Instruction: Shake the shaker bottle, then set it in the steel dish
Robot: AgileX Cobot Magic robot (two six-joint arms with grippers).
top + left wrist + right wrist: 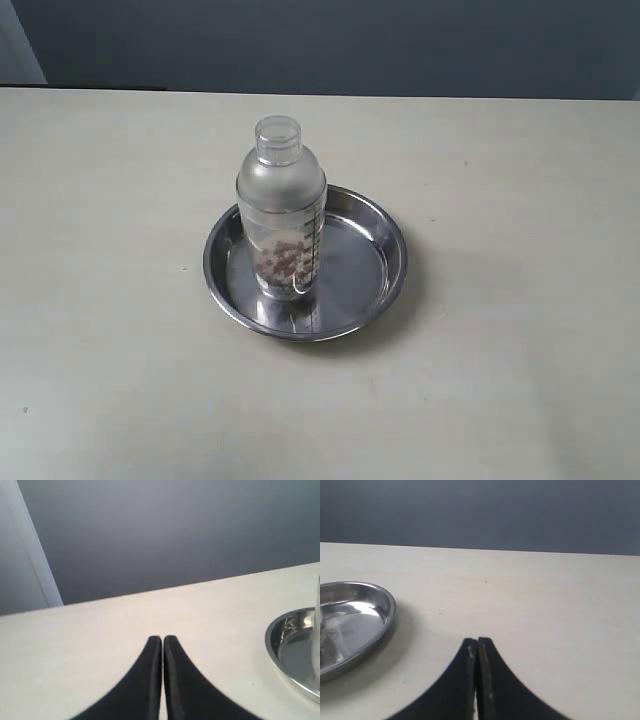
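One shaker bottle [281, 215] stands upright inside the steel dish [388, 238]. Its base sits on the flat bottom, offset from the dish centre toward 8 o'clock in the exterior view. Brownish bits [283, 262] lie in its lower part, and the clear cap [277, 140] sits at 12 o'clock. The dish rests on the pale table [500, 380], near its middle. My left gripper [162, 640] is clenched, jaws pressed together on nothing, apart from the dish rim. My right gripper [477, 641] is likewise clenched and empty, apart from the dish.
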